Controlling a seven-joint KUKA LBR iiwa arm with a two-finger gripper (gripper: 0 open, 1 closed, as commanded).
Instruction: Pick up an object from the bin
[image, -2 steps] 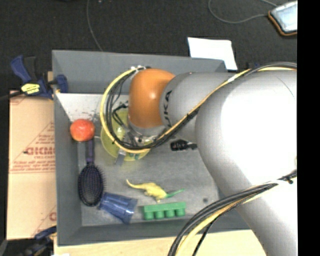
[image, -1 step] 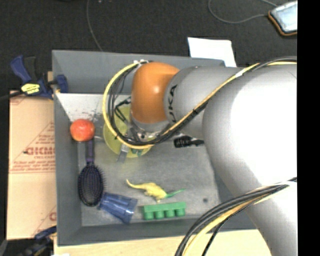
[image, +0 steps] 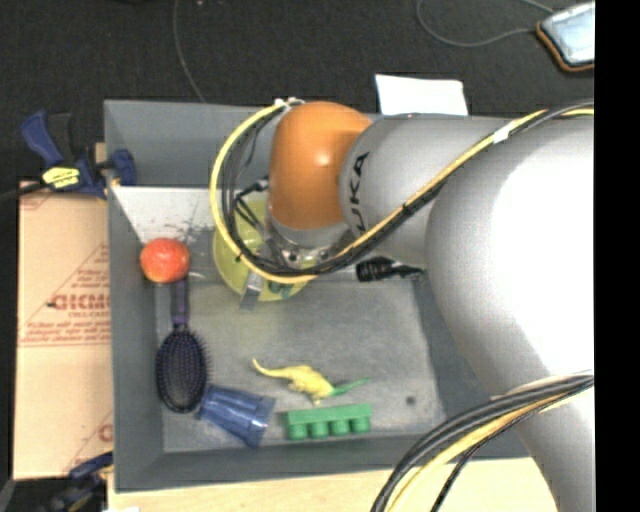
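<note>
Under the arm's wrist, a small grey part of my gripper (image: 250, 289) shows at the back middle of the bin. It sits right over a yellow-green rounded thing (image: 232, 262), most of which the arm hides. An orange ball (image: 164, 260) lies just to the left of that, by the bin's left wall. Below the ball, a dark blue hairbrush (image: 181, 365) lies with its handle pointing toward the ball.
A blue cup (image: 236, 412) lies on its side near the front left. To its right are a yellow toy dinosaur (image: 295, 377) and a green ridged block (image: 328, 422). The big silver arm covers the bin's right side and back.
</note>
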